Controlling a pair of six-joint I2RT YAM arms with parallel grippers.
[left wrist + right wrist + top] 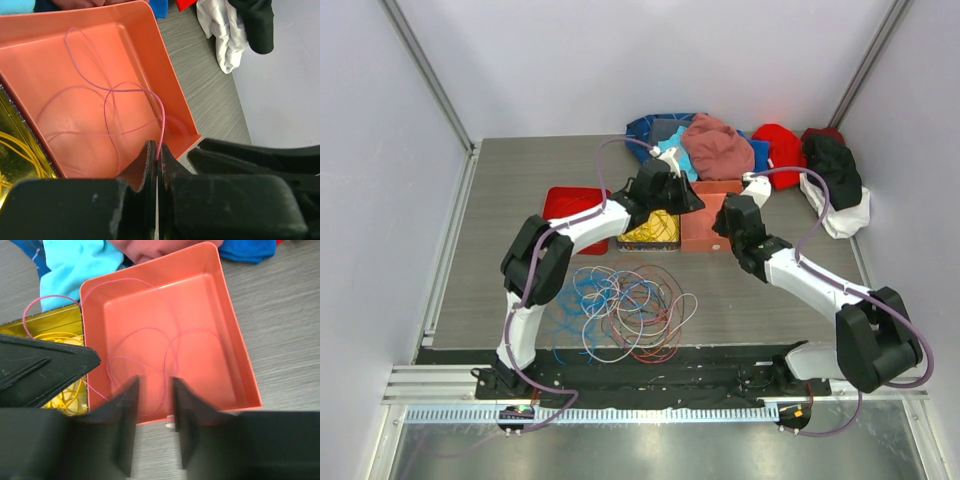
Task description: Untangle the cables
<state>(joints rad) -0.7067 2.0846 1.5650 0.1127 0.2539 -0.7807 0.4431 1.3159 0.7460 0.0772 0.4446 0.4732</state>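
Observation:
The cables (630, 308) lie in a loose tangle of blue, red, white and orange loops on the table in front of the arm bases. My left gripper (157, 150) is shut on a thin pink cable (162, 112). That cable trails down in loops into the orange tray (170, 75). In the top view my left gripper (682, 198) hangs over the orange tray (704, 238). My right gripper (154, 382) is open and empty above the near rim of the orange tray (235, 340). The pink cable (165, 360) loops inside it.
A yellow tray (632, 240) holding yellow cables (65, 390) stands left of the orange tray. A red tray (570, 205) lies further left. A heap of coloured clothes (720, 145) is behind the trays. White and black cloths (835, 185) lie at the right.

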